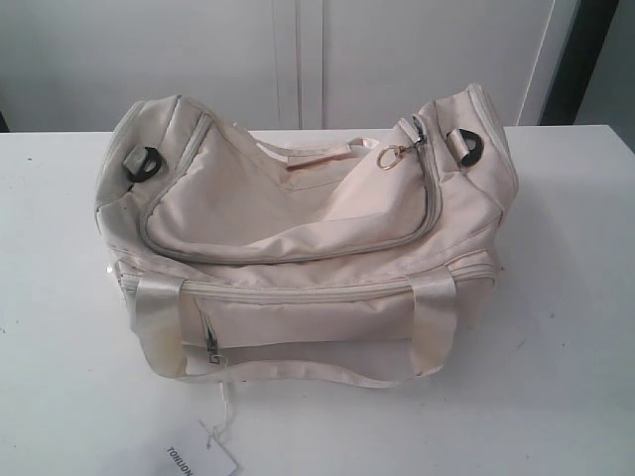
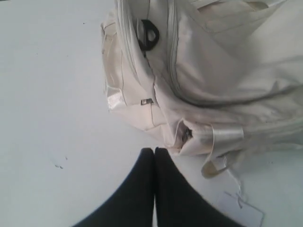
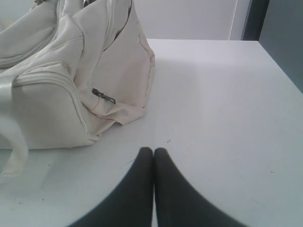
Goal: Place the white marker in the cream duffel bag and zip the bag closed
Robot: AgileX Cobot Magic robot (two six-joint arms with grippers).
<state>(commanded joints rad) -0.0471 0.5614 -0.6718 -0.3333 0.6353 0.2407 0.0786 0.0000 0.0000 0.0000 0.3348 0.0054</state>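
Observation:
The cream duffel bag (image 1: 298, 238) lies on the white table (image 1: 566, 297), its top zipper run shut and a gold ring charm (image 1: 389, 157) hanging near its right end. No white marker shows in any view. My left gripper (image 2: 154, 151) is shut, empty, over bare table just off a corner of the cream duffel bag (image 2: 199, 71). My right gripper (image 3: 154, 151) is shut too, empty, a short way off the end of the cream duffel bag (image 3: 61, 80). Neither gripper appears in the exterior view.
A flat white paper tag (image 1: 202, 456) on a string lies by the table's front edge; the same tag (image 2: 244, 210) shows in the left wrist view. Black D-rings (image 1: 144, 162) sit at both bag ends. A white wall (image 1: 298, 59) stands behind.

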